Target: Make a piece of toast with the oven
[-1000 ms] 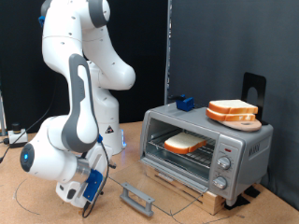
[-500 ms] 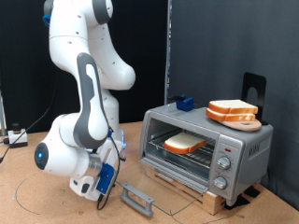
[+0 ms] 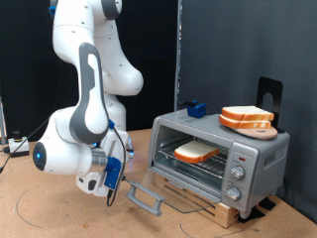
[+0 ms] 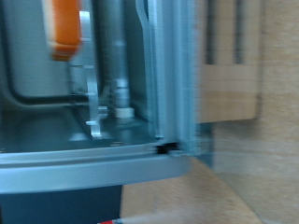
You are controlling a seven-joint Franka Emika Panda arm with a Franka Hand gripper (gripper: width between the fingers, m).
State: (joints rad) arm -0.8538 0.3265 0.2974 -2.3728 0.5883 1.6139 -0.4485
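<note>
The oven [image 3: 248,159] stands on a wooden board at the exterior view's right. Its glass door [image 3: 183,198] hangs open and low, with the grey bar handle [image 3: 145,201] at its outer end. The piece of toast [image 3: 195,152] lies on the wire rack inside. My gripper [image 3: 112,181] is low, just to the exterior view's left of the handle, at the door's outer edge. No thing shows between its fingers. The wrist view is blurred and shows the oven's frame, its inside with the bread, and the table; the fingers do not show there.
A round wooden board with stacked bread slices [image 3: 246,119] sits on top of the oven. A blue object [image 3: 195,109] rests at the oven's back. Cables lie on the wooden table [image 3: 40,213] at the exterior view's left. A black stand [image 3: 269,94] rises behind the oven.
The arm has swung from the exterior view's left towards the oven door and risen a little. The door's handle end now sits slightly higher than before.
</note>
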